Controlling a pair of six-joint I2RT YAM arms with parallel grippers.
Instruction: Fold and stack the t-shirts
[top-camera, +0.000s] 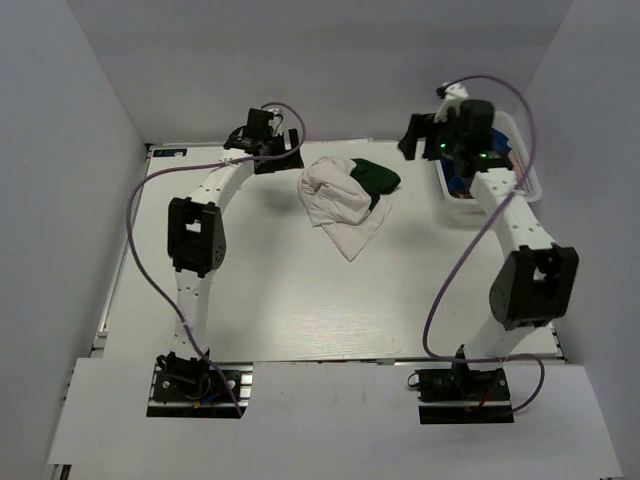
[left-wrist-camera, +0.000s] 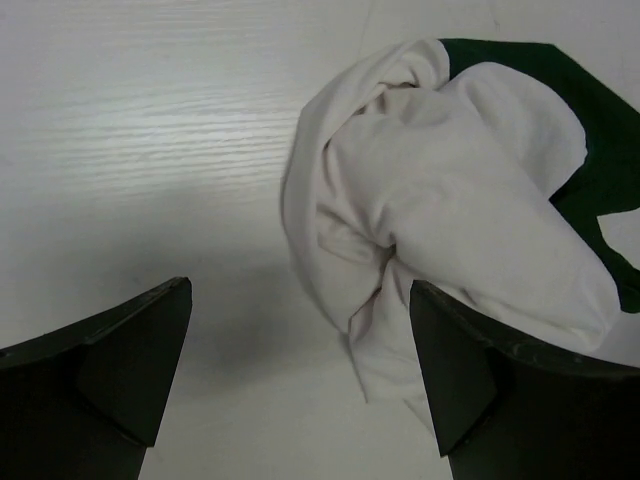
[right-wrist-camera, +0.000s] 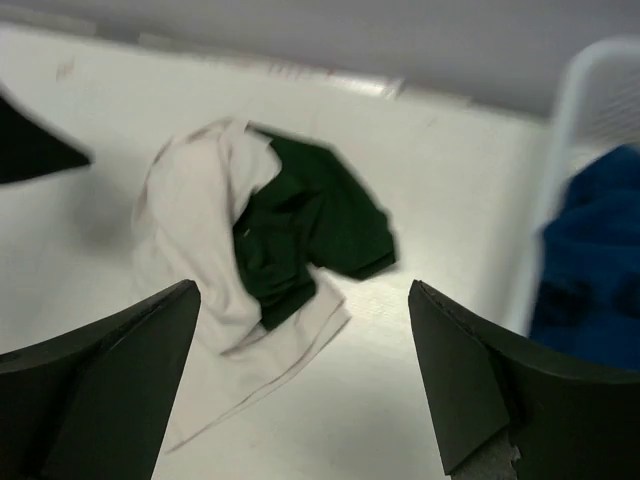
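Nearest the camera, both bases sat bolted at the front edge of the table (top-camera: 300, 300), and a purple cable (top-camera: 140, 250) looped out from each. The left arm (top-camera: 195, 240) rose up the left side and bent right at its upper joint, toward the far edge. The right arm (top-camera: 525, 270) leaned outward, elbow close to the right wall, then arched back in over the far right corner.

Farther on, the cream shirt (top-camera: 335, 195) lay crumpled in a heap on the table, midway across and toward the far edge. Its dark green sleeve (top-camera: 378, 177) was bunched on the right side, and a flap of cream cloth trailed toward the near edge.

The left claw (top-camera: 280, 150) hung just left of the heap, jaws spread wide and gripping nothing. In its wrist view the right finger (left-wrist-camera: 500, 380) stood in front of the heap's lower edge and hid part of it. Whether it touched the cloth could not be told.

The right claw (top-camera: 415, 137) hung apart from the heap on its right, between the shirt and the basket (top-camera: 530, 185) and turned toward the shirt. Its jaws were released wide and empty.

The white mesh basket sat in the far right corner, with the right arm's wrist covering much of it from above. Blue cloth inside it, blurred in the wrist view, looked to be the blue shirt (right-wrist-camera: 590, 250), bunched against the basket wall.
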